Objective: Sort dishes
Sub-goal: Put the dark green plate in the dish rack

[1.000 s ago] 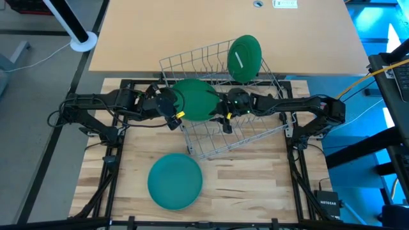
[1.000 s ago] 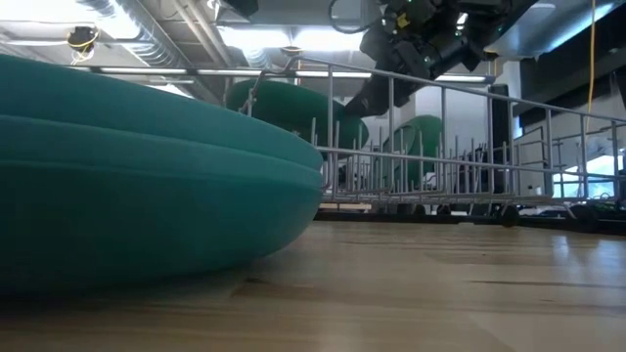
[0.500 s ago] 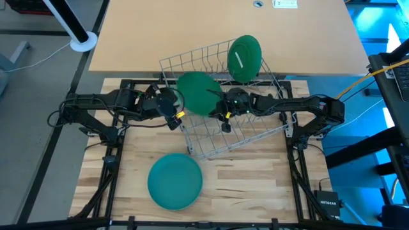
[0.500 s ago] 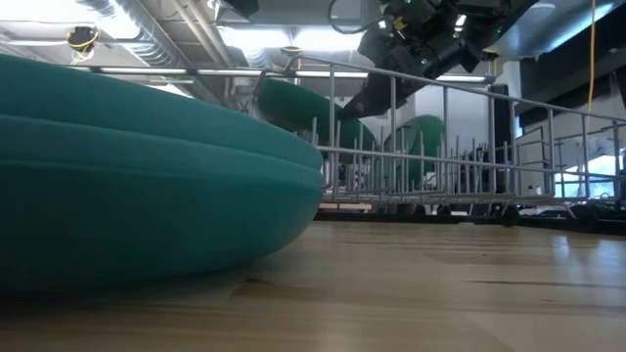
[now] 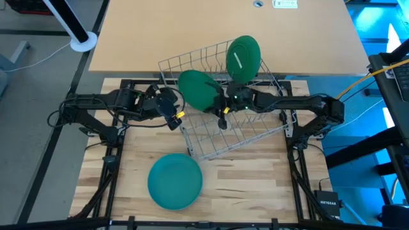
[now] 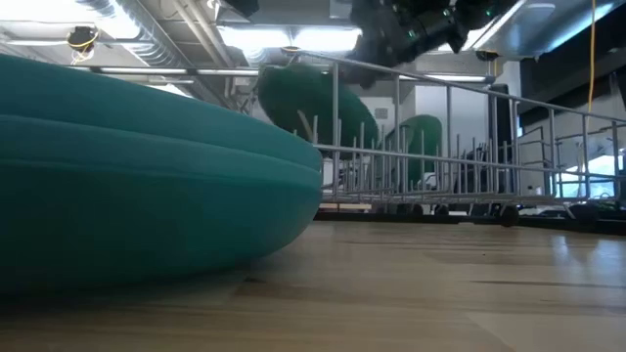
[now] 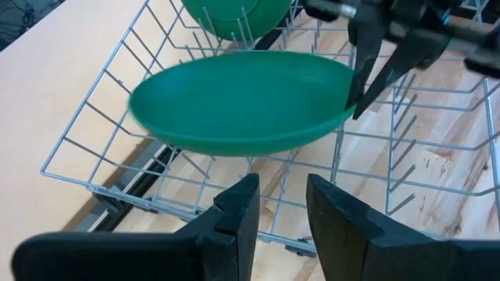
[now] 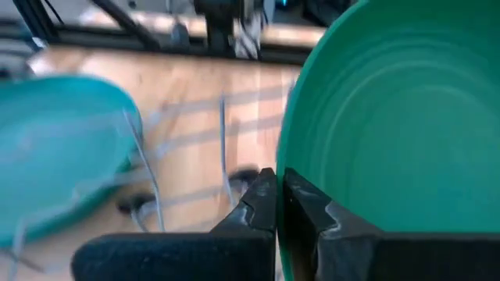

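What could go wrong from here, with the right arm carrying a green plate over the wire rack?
1. The right gripper pinches the carried plate only at its rim, so the plate could swing or slip out.
2. The plate hangs above the rack tines; lowered off line, it may catch on them instead of seating.
3. The left gripper, jaws open, waits close by the rack's edge and might be bumped.
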You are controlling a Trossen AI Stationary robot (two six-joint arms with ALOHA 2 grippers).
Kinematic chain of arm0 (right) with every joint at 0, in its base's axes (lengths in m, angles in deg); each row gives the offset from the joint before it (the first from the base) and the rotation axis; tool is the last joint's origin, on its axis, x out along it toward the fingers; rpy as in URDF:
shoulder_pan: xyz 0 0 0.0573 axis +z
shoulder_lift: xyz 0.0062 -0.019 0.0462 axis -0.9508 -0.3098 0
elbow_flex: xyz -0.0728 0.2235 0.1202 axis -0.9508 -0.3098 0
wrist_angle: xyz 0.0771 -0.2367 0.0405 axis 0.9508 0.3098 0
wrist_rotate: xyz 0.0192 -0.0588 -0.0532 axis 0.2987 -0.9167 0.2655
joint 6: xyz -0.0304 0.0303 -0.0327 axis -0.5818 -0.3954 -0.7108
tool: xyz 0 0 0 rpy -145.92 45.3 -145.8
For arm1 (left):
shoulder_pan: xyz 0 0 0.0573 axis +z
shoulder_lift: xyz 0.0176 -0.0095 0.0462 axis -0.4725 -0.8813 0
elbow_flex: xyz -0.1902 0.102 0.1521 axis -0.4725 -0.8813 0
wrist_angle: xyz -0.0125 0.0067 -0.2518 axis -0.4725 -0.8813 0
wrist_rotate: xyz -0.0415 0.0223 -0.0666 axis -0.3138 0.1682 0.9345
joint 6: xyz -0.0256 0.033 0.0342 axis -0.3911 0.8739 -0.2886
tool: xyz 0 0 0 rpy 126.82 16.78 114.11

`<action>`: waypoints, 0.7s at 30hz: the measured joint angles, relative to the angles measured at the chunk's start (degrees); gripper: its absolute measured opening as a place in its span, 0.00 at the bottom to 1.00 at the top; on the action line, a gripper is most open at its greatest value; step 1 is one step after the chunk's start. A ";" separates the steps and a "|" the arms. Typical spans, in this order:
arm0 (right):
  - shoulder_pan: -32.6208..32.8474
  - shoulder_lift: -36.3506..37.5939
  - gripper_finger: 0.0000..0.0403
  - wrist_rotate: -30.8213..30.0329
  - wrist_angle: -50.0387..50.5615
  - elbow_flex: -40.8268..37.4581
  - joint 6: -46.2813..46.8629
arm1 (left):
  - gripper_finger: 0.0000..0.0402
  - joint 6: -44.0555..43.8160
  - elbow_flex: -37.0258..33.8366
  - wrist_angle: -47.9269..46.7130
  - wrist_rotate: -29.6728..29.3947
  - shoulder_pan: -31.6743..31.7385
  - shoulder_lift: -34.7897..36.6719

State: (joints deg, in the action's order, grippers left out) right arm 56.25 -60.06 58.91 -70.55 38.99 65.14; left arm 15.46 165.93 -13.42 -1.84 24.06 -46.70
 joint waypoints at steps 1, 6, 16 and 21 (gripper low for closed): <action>0.00 0.00 0.02 0.61 0.24 1.24 0.09 | 0.25 0.00 0.00 0.00 0.00 0.00 0.00; -0.07 -0.02 0.02 3.52 2.63 8.80 2.66 | 0.25 -0.18 0.00 -0.01 0.00 0.00 0.00; -5.39 0.00 0.02 3.73 16.40 27.66 11.94 | 0.25 -4.96 0.00 -0.07 0.00 0.00 0.00; -11.41 0.07 0.02 4.33 23.67 36.56 17.25 | 0.25 -7.72 0.00 -0.49 0.02 -0.02 0.00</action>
State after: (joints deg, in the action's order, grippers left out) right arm 44.84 -59.98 63.25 -46.88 75.56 82.38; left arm 7.74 165.93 -13.91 -1.82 24.03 -46.70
